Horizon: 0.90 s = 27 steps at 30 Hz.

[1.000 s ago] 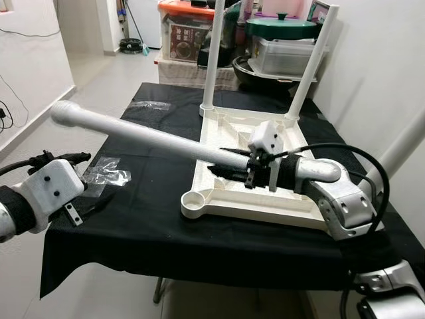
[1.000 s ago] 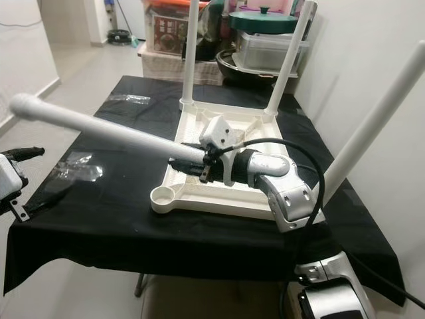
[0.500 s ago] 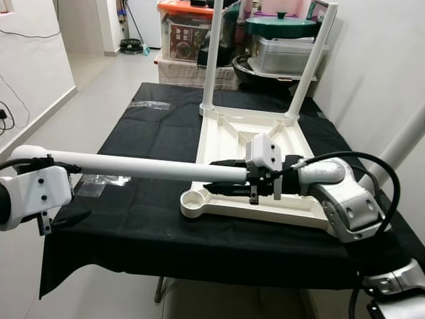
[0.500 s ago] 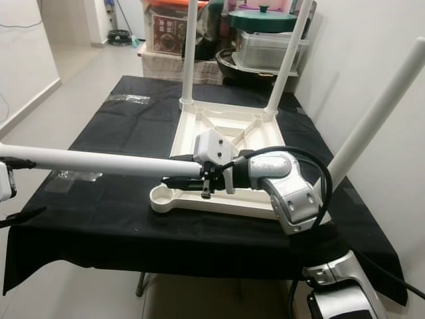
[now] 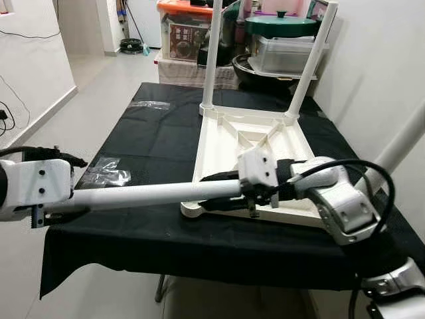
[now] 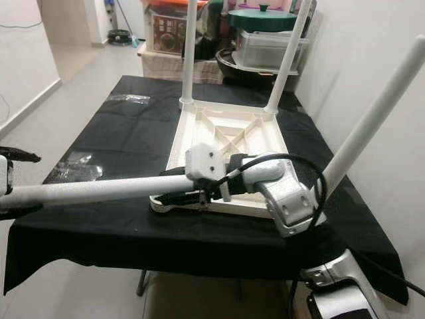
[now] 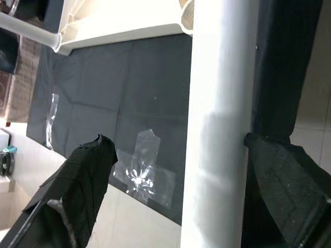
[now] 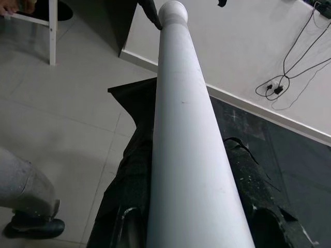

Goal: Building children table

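right gripper pinches one end of a loose white leg, held nearly level over the near edge of the black tabletop. left gripper is spread around the leg's far end, one finger touching. upturned table lies on the tabletop, three legs upright.

Loose white table leg swung down from raised and far-left to low and near-level across the near table edge, right gripper clamped on one end, shifted nearer, left gripper now straddling the other end
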Available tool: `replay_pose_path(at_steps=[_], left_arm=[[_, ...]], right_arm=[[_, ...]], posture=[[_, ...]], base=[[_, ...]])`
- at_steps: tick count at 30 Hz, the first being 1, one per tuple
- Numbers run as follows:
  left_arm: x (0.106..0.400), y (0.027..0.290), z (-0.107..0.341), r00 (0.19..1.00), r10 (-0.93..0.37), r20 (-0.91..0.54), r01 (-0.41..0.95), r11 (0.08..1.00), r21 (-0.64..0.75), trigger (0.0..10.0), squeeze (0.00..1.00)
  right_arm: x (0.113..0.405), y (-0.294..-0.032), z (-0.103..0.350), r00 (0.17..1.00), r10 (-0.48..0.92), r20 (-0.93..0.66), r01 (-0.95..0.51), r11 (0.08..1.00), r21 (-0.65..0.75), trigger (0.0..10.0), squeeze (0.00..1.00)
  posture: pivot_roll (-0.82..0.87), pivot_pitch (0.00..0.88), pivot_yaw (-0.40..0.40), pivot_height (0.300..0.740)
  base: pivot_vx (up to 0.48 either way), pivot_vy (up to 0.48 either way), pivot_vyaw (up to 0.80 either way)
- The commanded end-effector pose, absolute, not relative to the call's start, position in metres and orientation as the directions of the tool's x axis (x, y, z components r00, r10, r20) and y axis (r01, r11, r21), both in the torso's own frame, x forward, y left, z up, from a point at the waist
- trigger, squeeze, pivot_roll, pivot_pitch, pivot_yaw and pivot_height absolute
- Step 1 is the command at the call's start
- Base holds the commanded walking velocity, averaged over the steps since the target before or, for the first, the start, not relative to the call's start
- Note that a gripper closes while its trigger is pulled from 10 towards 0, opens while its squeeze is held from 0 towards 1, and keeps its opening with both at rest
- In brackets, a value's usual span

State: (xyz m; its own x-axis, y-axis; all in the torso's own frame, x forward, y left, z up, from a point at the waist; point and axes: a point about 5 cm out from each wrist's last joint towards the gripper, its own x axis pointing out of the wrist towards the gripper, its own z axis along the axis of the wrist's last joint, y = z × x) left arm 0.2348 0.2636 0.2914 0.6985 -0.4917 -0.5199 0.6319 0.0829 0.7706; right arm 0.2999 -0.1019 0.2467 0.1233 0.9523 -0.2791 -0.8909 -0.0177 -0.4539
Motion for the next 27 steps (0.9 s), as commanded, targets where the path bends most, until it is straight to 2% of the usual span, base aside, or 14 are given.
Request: replay_pose_path(at_steps=[1, 10, 18, 19, 20, 21, 22, 23, 27], left_arm=[[0.236, 0.268, 0.290, 0.688, -0.476, -0.548, 0.651, 0.070, 0.756, 10.0, 0.00], [0.236, 0.291, 0.263, 0.633, -0.426, -0.646, 0.753, 0.145, 0.642, 10.0, 0.00], [0.235, 0.299, 0.246, 0.612, -0.416, -0.673, 0.781, 0.181, 0.598, 10.0, 0.00], [0.234, 0.300, 0.243, 0.603, -0.416, -0.681, 0.788, 0.176, 0.591, 9.2, 0.00], [0.234, 0.300, 0.243, 0.603, -0.416, -0.681, 0.788, 0.176, 0.591, 9.2, 0.00], [0.233, 0.300, 0.241, 0.597, -0.414, -0.687, 0.793, 0.172, 0.585, 4.5, 0.00], [0.233, 0.300, 0.241, 0.597, -0.414, -0.687, 0.793, 0.172, 0.585, 4.5, 0.00], [0.231, 0.301, 0.239, 0.578, -0.417, -0.701, 0.806, 0.156, 0.571, 0.0, 0.00], [0.227, 0.306, 0.236, 0.550, -0.387, -0.740, 0.826, 0.124, 0.550, 0.0, 0.00]], right_arm=[[0.298, -0.100, 0.253, 0.102, 0.960, -0.262, -0.877, -0.037, -0.479, 0.0, 0.00], [0.296, -0.098, 0.265, 0.093, 0.971, -0.221, -0.859, -0.034, -0.511, 0.0, 0.00], [0.293, -0.096, 0.274, 0.082, 0.979, -0.186, -0.852, -0.028, -0.523, 0.0, 0.00], [0.293, -0.096, 0.275, 0.080, 0.980, -0.185, -0.850, -0.030, -0.525, 0.0, 0.00], [0.293, -0.096, 0.275, 0.080, 0.980, -0.185, -0.850, -0.030, -0.525, 0.0, 0.00], [0.293, -0.096, 0.275, 0.078, 0.980, -0.185, -0.850, -0.032, -0.527, 0.0, 0.00], [0.293, -0.096, 0.275, 0.078, 0.980, -0.185, -0.850, -0.032, -0.527, 0.0, 0.00], [0.292, -0.096, 0.275, 0.078, 0.980, -0.185, -0.849, -0.033, -0.528, 0.0, 0.00], [0.292, -0.096, 0.275, 0.078, 0.980, -0.186, -0.849, -0.033, -0.528, 0.0, 0.00]], posture=[[0.08, 0.000, -0.061, 0.740], [0.06, 0.000, -0.051, 0.740], [0.06, 0.000, -0.052, 0.740], [0.06, 0.000, -0.052, 0.740], [0.06, 0.000, -0.052, 0.740], [0.06, 0.000, -0.052, 0.740], [0.06, 0.000, -0.052, 0.740], [0.06, 0.000, -0.054, 0.740], [0.06, 0.000, -0.054, 0.740]], base=[[0.000, 0.000, 0.00], [0.000, 0.000, 0.00], [0.000, 0.000, 0.00], [0.000, 0.000, 0.00], [0.000, 0.000, 0.00], [0.000, 0.000, 0.00], [0.000, 0.000, 0.00], [0.000, 0.000, 0.00], [0.000, 0.000, 0.00]])
